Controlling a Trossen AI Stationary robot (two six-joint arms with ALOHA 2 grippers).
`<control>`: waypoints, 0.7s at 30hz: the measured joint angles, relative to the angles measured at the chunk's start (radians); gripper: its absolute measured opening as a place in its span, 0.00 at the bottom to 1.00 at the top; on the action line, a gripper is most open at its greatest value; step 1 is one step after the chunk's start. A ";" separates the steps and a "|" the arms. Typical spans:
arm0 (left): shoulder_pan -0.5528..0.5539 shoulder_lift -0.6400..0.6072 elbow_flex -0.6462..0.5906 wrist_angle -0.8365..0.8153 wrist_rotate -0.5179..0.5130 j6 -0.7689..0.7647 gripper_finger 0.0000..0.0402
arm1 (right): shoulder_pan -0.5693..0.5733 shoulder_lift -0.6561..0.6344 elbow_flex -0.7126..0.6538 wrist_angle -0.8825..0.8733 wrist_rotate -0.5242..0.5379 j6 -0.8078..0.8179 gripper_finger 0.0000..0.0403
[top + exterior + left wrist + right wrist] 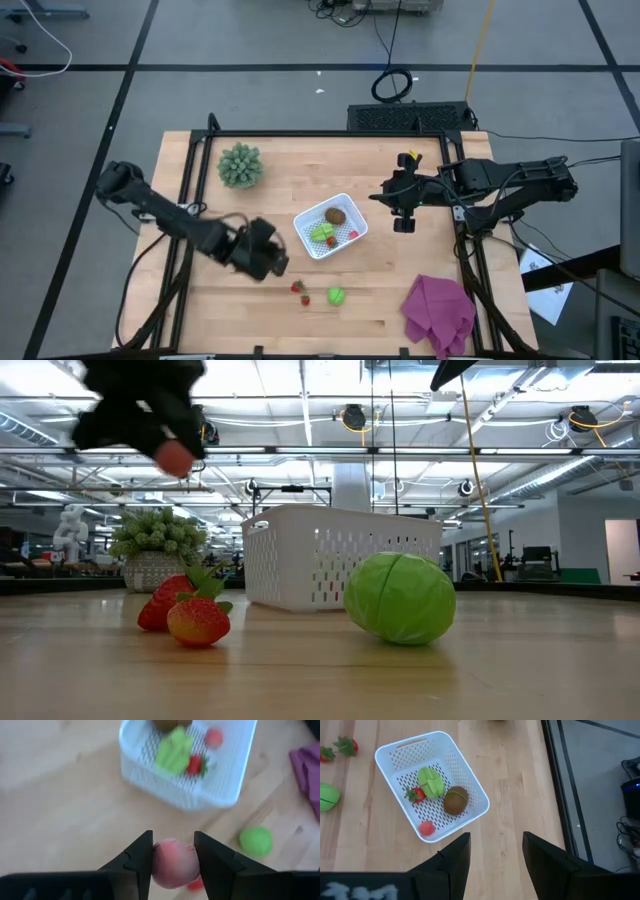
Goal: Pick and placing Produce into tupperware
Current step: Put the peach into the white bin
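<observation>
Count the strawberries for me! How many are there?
3. One strawberry lies in the white basket. A second strawberry and a third strawberry sit together on the table by the green ball. None looks hidden.

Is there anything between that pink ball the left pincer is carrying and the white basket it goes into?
Nothing visible. The left pincer holds the pink ball above bare wood short of the basket. The two strawberries and round green piece lie off to the side.
</observation>
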 joint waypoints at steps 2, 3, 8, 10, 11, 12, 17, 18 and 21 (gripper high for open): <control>0.065 -0.010 0.000 0.053 0.022 0.102 0.33 | 0.000 0.000 0.000 0.000 0.000 -0.019 0.42; 0.096 -0.011 0.000 0.083 0.036 0.154 0.33 | 0.000 0.000 0.000 0.002 0.001 -0.030 0.42; 0.238 -0.011 0.000 0.207 0.126 0.365 0.33 | 0.000 0.000 0.000 0.048 0.062 -0.106 0.42; 0.278 -0.011 0.000 0.223 0.129 0.409 0.33 | 0.000 0.000 0.000 0.075 0.122 -0.150 0.42; 0.294 -0.011 0.000 0.233 0.130 0.426 0.33 | 0.000 -0.002 0.000 0.089 0.162 -0.176 0.42; 0.307 -0.011 0.000 0.248 0.132 0.446 0.33 | 0.000 -0.003 0.000 0.103 0.201 -0.204 0.42; 0.365 0.016 0.000 0.381 0.149 0.553 0.33 | 0.000 -0.005 0.000 0.237 0.375 -0.367 0.42; 0.375 0.028 0.000 0.411 0.162 0.576 0.33 | 0.000 -0.005 0.000 0.271 0.389 -0.397 0.42; 0.404 0.091 0.012 0.516 0.213 0.635 0.33 | -0.001 -0.005 0.000 0.367 0.398 -0.471 0.42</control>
